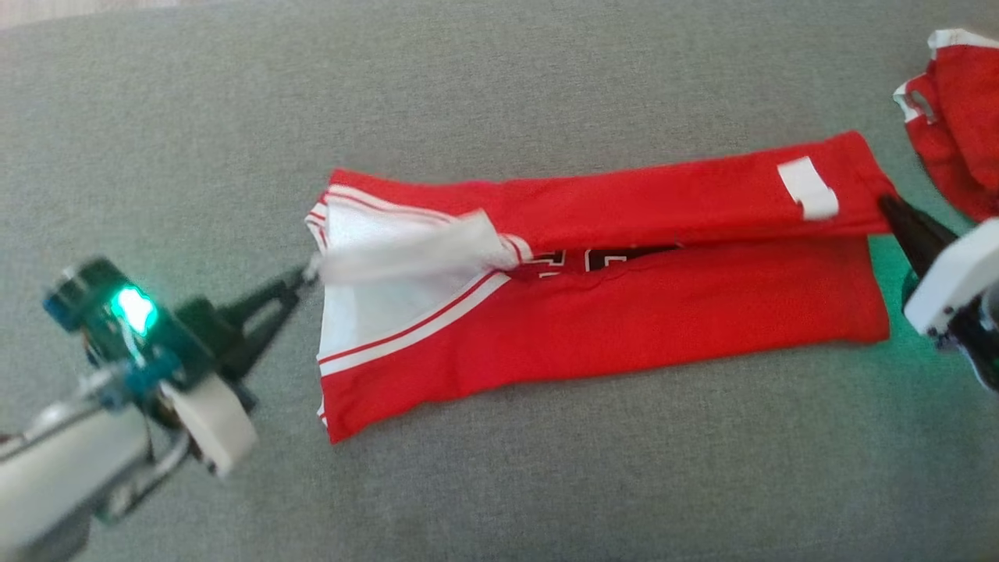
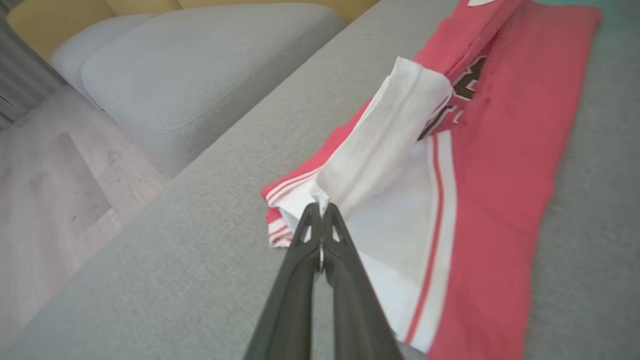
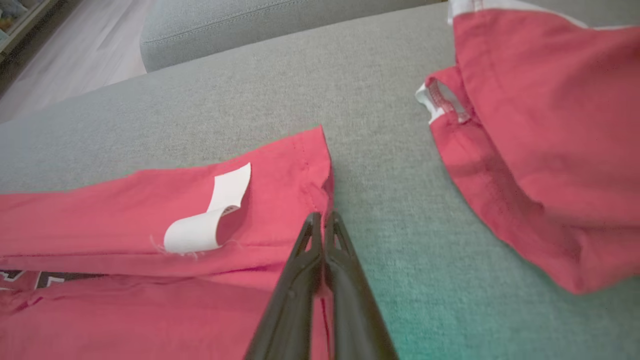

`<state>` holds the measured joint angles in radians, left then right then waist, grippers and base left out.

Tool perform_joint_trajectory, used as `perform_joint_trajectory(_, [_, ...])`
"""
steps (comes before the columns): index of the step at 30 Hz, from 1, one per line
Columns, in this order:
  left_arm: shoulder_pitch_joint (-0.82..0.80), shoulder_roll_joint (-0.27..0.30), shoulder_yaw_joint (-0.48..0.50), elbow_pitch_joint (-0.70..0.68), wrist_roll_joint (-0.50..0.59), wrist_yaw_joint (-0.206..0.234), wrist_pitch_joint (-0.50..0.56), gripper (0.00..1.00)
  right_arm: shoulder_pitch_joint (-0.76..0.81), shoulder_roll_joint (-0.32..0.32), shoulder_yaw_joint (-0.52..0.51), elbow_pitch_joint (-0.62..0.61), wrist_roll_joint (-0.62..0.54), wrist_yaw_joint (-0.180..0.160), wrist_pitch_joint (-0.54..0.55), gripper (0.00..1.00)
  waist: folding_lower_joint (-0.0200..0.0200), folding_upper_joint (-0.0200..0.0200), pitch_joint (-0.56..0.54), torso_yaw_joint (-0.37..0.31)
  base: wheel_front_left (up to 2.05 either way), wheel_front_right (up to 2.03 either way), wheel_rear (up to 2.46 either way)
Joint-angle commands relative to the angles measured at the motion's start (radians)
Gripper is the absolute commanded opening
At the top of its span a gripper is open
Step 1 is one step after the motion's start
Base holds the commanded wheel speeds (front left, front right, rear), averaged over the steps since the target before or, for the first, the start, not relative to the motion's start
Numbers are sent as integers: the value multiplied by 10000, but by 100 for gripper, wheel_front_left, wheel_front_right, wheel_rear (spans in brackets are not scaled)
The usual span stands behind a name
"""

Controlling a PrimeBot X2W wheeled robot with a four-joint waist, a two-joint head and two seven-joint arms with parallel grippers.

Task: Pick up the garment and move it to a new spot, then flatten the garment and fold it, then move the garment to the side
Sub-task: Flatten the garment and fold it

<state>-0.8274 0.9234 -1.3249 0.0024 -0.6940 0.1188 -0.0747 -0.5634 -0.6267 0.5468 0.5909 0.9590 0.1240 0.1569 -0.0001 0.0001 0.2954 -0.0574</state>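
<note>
The garment [image 1: 609, 312] is a red jersey with white trim, lying lengthwise on the grey cushion, its far long side folded over toward the middle. My left gripper [image 1: 306, 275] is shut on the white sleeve edge at the garment's left end [image 2: 380, 140]; the fingertips pinch the cloth in the left wrist view [image 2: 320, 207]. My right gripper [image 1: 888, 204] is shut on the red hem at the right end of the folded flap; in the right wrist view [image 3: 322, 217] its tips close on that hem corner. A white label [image 3: 210, 220] sits on the flap beside it.
A second red garment [image 1: 956, 117] lies bunched at the far right, close to my right gripper [image 3: 540, 140]. The grey cushion [image 1: 507, 484] stretches wide around the jersey. Another grey sofa seat [image 2: 190, 75] and wooden floor [image 2: 50, 190] lie beyond the cushion's far edge.
</note>
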Motion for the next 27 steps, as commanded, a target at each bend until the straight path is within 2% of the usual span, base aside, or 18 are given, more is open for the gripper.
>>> perform_joint_trajectory(1, [44,470,466,-362,37,190,87,0,354,-377,-176,-254,-62,67,-84,6,1,-1,-2,39,0,0,0])
perform_joint_trajectory(3, [343,413,462,-611,77,378,170,0,598,-293,-403,-279,-141,67,-45,23,1,-1,28,87,0,0,0])
perform_joint_trajectory(4, [476,351,461,-657,76,491,165,0,687,-234,-509,-284,-227,67,-75,36,1,-1,49,103,0,0,0])
perform_joint_trajectory(5, [737,155,464,-643,-34,709,48,22,850,-73,-704,-273,-442,67,-196,80,1,-1,78,124,0,0,0])
perform_joint_trajectory(6, [858,36,520,-586,-124,880,-89,97,926,16,-842,-247,-564,67,-325,100,1,-1,77,129,0,0,0])
perform_joint_trajectory(8, [1105,-233,690,-417,-250,1342,-481,100,1113,274,-1256,-187,-730,67,-737,100,1,-1,31,128,0,0,0])
perform_joint_trajectory(10, [1447,-558,961,-168,-423,2016,-985,100,1392,507,-1650,-211,-933,67,-1208,100,1,-1,-66,116,0,0,0])
perform_joint_trajectory(15, [2697,-1689,2061,329,-964,3978,-1780,100,2456,1190,-2835,-315,-1539,67,-2462,100,1,-1,-447,167,0,0,0])
perform_joint_trajectory(18, [3373,-2589,3103,226,-72,5380,-1860,100,3149,1728,-3731,-260,-2030,67,-3066,100,1,-1,-716,316,0,0,0])
perform_joint_trajectory(20, [4020,-3361,3940,-160,747,6109,-1865,100,3509,2139,-4375,-251,-2372,67,-3319,100,1,-1,-856,483,0,0,0])
perform_joint_trajectory(22, [4726,-4040,4511,-481,1486,6428,-1867,100,3729,2516,-4907,-271,-2715,67,-3392,100,1,-1,-999,663,0,0,0])
perform_joint_trajectory(23, [5307,-4552,4788,-644,2134,6394,-1868,100,3795,2803,-5350,-264,-3081,67,-3289,100,1,-1,-1116,837,0,0,0])
perform_joint_trajectory(24, [5307,-4552,4788,-644,2134,6394,-1868,100,3795,2803,-5350,-264,-3081,67,-3289,100,1,-1,-1116,837,0,0,0])
perform_joint_trajectory(27, [5844,-5116,4978,-707,2984,6101,-1868,100,3602,3150,-6021,-149,-3694,67,-2990,100,1,-1,-1230,1116,0,0,0])
